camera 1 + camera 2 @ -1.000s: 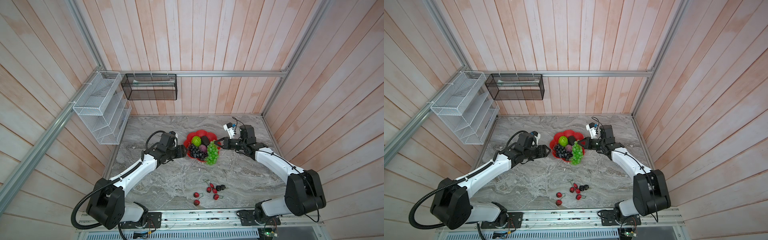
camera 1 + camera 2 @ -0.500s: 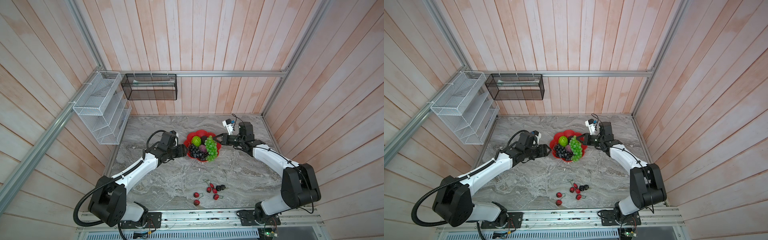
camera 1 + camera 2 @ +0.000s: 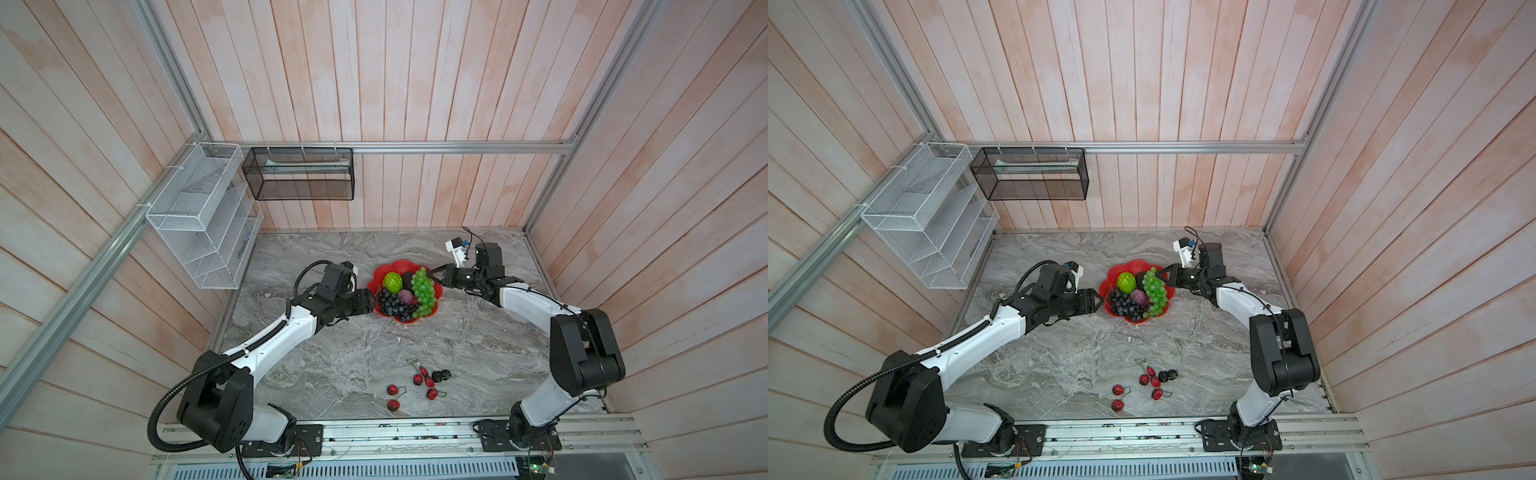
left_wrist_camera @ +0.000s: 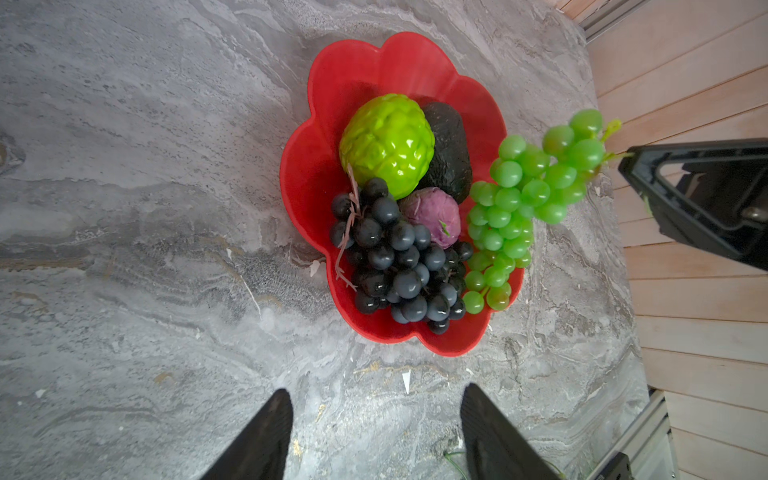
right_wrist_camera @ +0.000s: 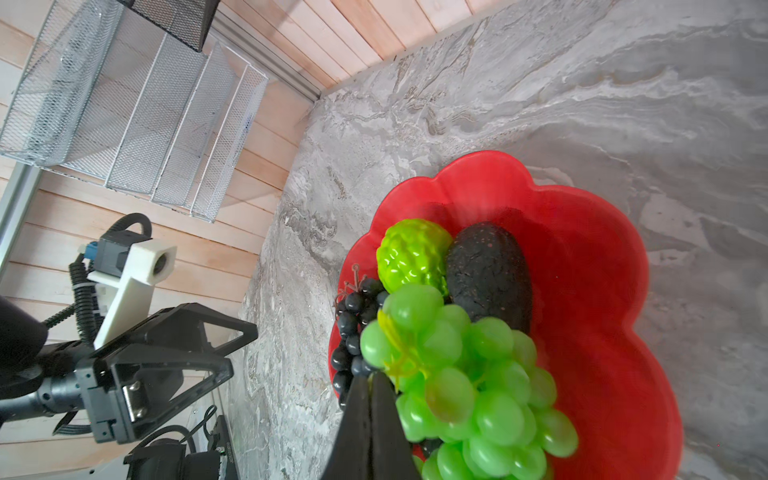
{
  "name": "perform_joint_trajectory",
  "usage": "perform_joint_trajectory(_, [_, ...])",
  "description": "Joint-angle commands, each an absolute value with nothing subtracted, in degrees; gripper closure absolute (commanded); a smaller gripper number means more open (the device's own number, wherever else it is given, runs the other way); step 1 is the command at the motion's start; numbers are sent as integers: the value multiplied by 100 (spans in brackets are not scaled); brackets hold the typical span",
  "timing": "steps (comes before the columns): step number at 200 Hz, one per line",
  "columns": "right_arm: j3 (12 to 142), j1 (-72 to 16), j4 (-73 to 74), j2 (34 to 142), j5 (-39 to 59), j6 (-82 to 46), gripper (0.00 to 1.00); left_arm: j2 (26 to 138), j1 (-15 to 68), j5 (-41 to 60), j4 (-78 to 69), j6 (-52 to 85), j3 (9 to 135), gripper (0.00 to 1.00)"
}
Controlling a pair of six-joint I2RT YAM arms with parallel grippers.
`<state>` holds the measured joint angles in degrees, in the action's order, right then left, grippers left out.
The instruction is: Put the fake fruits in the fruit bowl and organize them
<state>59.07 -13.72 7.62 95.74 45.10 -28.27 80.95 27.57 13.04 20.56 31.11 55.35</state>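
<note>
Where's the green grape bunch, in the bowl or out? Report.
Partly in: the green grape bunch rests its lower end in the red bowl; the shut right hand holds its stem near the rim.

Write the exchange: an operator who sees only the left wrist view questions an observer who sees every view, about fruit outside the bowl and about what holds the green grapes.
Operator: Is any fruit lying outside the bowl? I see none.
Observer: Yes. Small red stemmed fruits and black berries lie on the marble table near the front rail, well apart from the red flower-shaped bowl.
Operator: One end of the green grapes hangs over the rim beside a black arm. Is it gripped?
Observer: Yes. In the right wrist view the right pincer is shut on the stem of the green grape bunch.
</note>
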Motion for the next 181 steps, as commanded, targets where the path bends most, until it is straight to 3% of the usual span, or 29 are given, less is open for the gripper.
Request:
perform_joint_trajectory(1, [5987, -1320, 1056, 9711, 4597, -2734, 100, 8138, 2786, 1344, 1951, 3086, 5651, 33])
perform_joint_trajectory(93, [6344, -1301, 923, 10359, 4264, -2412, 100, 8167, 2786, 1370, 1966, 3085, 5654, 33])
perform_joint_trajectory(160, [6491, -1344, 212, 10133, 3445, -1644, 72, 8111, 2786, 1399, 2064, 3120, 5671, 33])
perform_joint_trajectory(181, [6445, -1389, 21, 9989, 3111, -1379, 71, 8016, 2803, 1399, 2111, 3160, 5621, 33])
